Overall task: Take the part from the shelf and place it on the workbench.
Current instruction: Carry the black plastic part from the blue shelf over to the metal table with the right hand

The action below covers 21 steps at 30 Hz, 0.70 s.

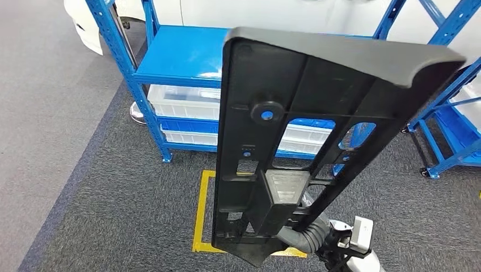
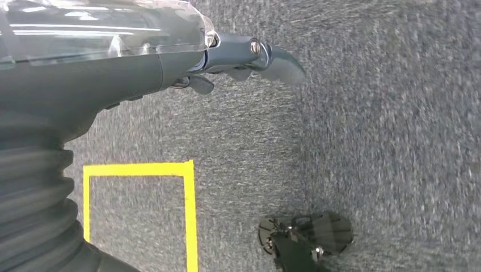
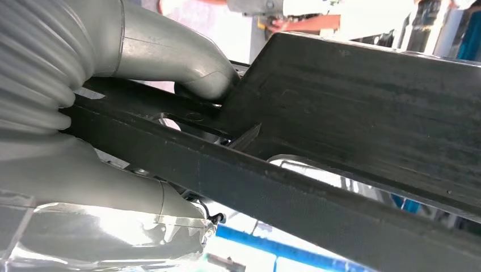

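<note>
Part (image 1: pixel 266 113), big, black and flat, stands almost upright in front of the robot, and it is off the shelf (image 1: pixel 181 54) already. Its long side runs up and away from the right hand (image 1: pixel 309 235), which grips it at the low end. So most of the part sits above that hand, with its curved grey edge at the top, leaning over toward the shelf. In the right wrist view, the thick grey thumb (image 3: pixel 187 62) presses on one side of a black bar of the part (image 3: pixel 340 187) and other grey fingers (image 3: pixel 113 187) press on the other side, so the hand is clamped tight on it. The left hand (image 2: pixel 227 62) hangs low over the floor (image 2: pixel 368 141), well apart from the part, and holds nothing; its fingers look a bit curled, but I cannot tell if they are apart or together. The right hand is the one doing the job. Just under the part, on the dark grey carpet, is a yellow tape square (image 1: pixel 201 215). Behind the part stands the blue shelf with white bins (image 1: pixel 181 102) on its lower levels. No workbench can be seen from here, so I think the robot must turn and walk before it can put the part down. A tall part held low could tip or bump things.
</note>
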{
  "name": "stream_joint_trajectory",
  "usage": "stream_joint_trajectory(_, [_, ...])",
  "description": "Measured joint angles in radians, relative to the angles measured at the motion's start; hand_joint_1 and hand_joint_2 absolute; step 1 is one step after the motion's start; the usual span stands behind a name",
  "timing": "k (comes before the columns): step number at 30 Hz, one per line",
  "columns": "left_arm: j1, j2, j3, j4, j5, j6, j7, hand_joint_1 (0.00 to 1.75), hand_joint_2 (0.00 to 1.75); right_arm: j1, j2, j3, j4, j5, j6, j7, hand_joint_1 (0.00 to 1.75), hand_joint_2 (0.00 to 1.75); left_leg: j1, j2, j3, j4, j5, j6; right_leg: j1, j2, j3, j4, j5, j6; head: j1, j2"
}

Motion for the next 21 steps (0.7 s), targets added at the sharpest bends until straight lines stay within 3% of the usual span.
stream_joint_trajectory(2, [-0.002, 0.000, -0.003, 0.000, -0.002, 0.000, 0.000, 0.00, 1.75, 0.010, 0.001, -0.008, -0.010, -0.001, -0.001, 0.003, 1.50, 1.75, 0.000, -0.009, -0.017, 0.042, -0.033, -0.009, -0.007, 0.012, 0.002, -0.012, 0.009, -0.011, 0.000, 0.000])
stream_joint_trajectory(5, [-0.001, 0.001, -0.007, 0.000, -0.003, 0.000, 0.000, 0.00, 1.75, 0.022, 0.004, -0.015, -0.019, -0.002, -0.002, 0.003, 1.50, 1.75, 0.003, -0.029, -0.102, 0.227, -0.123, -0.018, -0.009, 0.032, -0.001, -0.014, 0.014, -0.018, 0.000, 0.000])
stream_joint_trajectory(6, [0.000, 0.001, -0.008, 0.000, -0.003, 0.000, 0.000, 0.00, 1.75, 0.028, 0.004, -0.017, -0.019, -0.002, -0.001, 0.003, 1.50, 1.75, 0.004, -0.030, -0.123, 0.272, -0.132, -0.019, -0.009, 0.040, -0.003, -0.012, 0.014, -0.019, 0.000, 0.000])
stream_joint_trajectory(7, [0.001, 0.002, -0.009, 0.000, -0.002, 0.000, 0.000, 0.00, 1.75, 0.032, 0.005, -0.018, -0.019, -0.001, 0.000, 0.003, 1.50, 1.75, 0.005, -0.031, -0.126, 0.278, -0.121, -0.020, -0.009, 0.048, -0.004, -0.010, 0.014, -0.019, 0.000, 0.000])
stream_joint_trajectory(9, [0.001, 0.002, -0.010, 0.000, -0.002, 0.000, 0.000, 0.00, 1.75, 0.039, 0.006, -0.022, -0.021, -0.002, 0.003, 0.003, 1.50, 1.75, 0.007, -0.039, -0.080, 0.179, -0.054, -0.018, -0.009, 0.065, -0.005, -0.003, 0.014, -0.017, 0.000, 0.000])
stream_joint_trajectory(11, [0.001, 0.003, -0.011, 0.000, 0.000, 0.001, -0.002, 0.00, 1.75, 0.041, 0.009, -0.028, -0.025, -0.002, 0.007, 0.004, 1.50, 1.75, 0.009, -0.066, -0.025, 0.056, -0.006, -0.013, -0.006, 0.080, -0.011, 0.006, 0.012, -0.010, 0.000, 0.000])
stream_joint_trajectory(13, [0.002, 0.004, -0.011, 0.000, 0.001, 0.002, -0.005, 0.00, 1.75, 0.044, 0.012, -0.035, -0.027, -0.003, 0.013, 0.005, 1.50, 1.75, 0.009, -0.080, -0.008, 0.012, -0.001, -0.006, -0.005, 0.093, -0.022, 0.012, 0.015, 0.002, 0.000, 0.000])
stream_joint_trajectory(16, [0.003, 0.004, -0.011, 0.000, 0.002, 0.002, -0.009, 0.00, 1.75, 0.054, 0.013, -0.044, -0.031, -0.002, 0.017, 0.007, 1.50, 1.75, 0.011, -0.063, -0.009, 0.002, 0.010, 0.013, -0.009, 0.093, -0.032, 0.021, 0.012, 0.021, 0.000, 0.000])
stream_joint_trajectory(18, [0.002, 0.005, -0.011, 0.000, 0.002, 0.003, -0.011, 0.00, 1.75, 0.057, 0.014, -0.048, -0.033, -0.002, 0.017, 0.008, 1.50, 1.75, 0.014, -0.048, -0.011, -0.004, 0.017, 0.022, -0.012, 0.065, -0.066, 0.095, -0.037, 0.032, 0.000, 0.000])
stream_joint_trajectory(20, [0.005, 0.005, -0.011, 0.000, 0.002, 0.003, -0.012, 0.00, 1.75, 0.058, 0.015, -0.048, -0.034, -0.002, 0.016, 0.008, 1.50, 1.75, 0.014, -0.032, -0.015, -0.004, 0.018, 0.024, -0.016, 0.046, -0.129, 0.233, -0.103, 0.043, 0.000, 0.000])
stream_joint_trajectory(21, [0.007, 0.005, -0.011, 0.000, 0.002, 0.003, -0.012, 0.00, 1.75, 0.060, 0.016, -0.049, -0.034, -0.002, 0.016, 0.009, 1.50, 1.75, 0.013, -0.023, -0.016, -0.003, 0.018, 0.024, -0.018, 0.044, -0.152, 0.284, -0.120, 0.046, 0.000, 0.000])
